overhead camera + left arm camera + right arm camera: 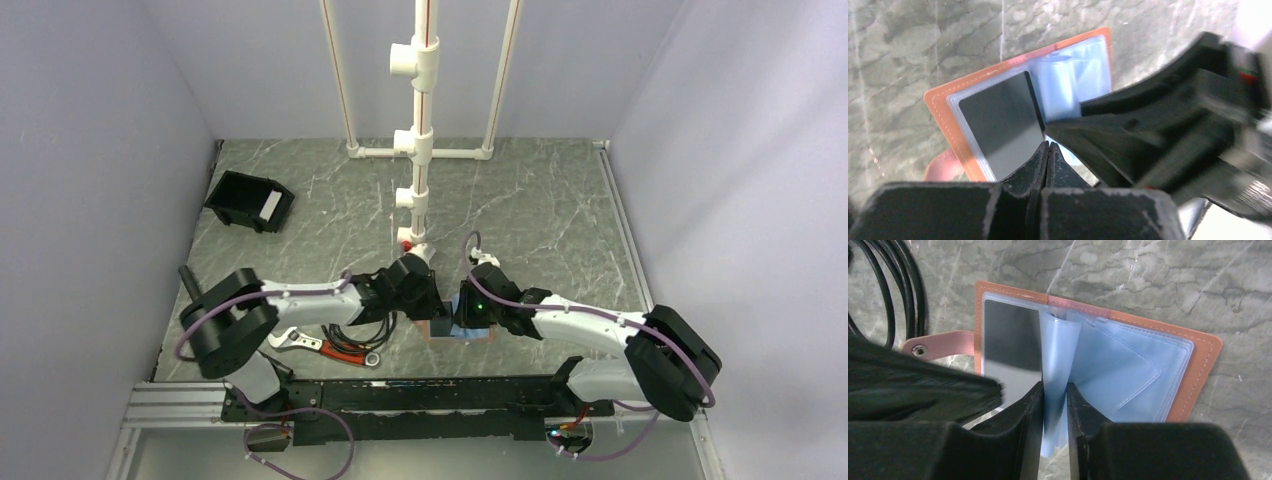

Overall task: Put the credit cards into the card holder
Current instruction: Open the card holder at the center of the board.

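- Bench (pixel 560 210): grey-green marbled top with pale veins.
- Card holder (pixel 1118 365) lay spread open on the bench, mid-width, toward the near edge, orange-brown cover down.
- Its snap strap (pixel 933 347) lay flat on the bench, out past one short side.
- Black cable (pixel 893 285) lay looped just beside the strap.
- Silver wrench (pixel 290 340) with a red handle lay near the cable.
- Black bin (pixel 248 201) sat far left, well apart from the holder, turned askew.
- White pipe frame (pixel 420 152) stood at the far edge.
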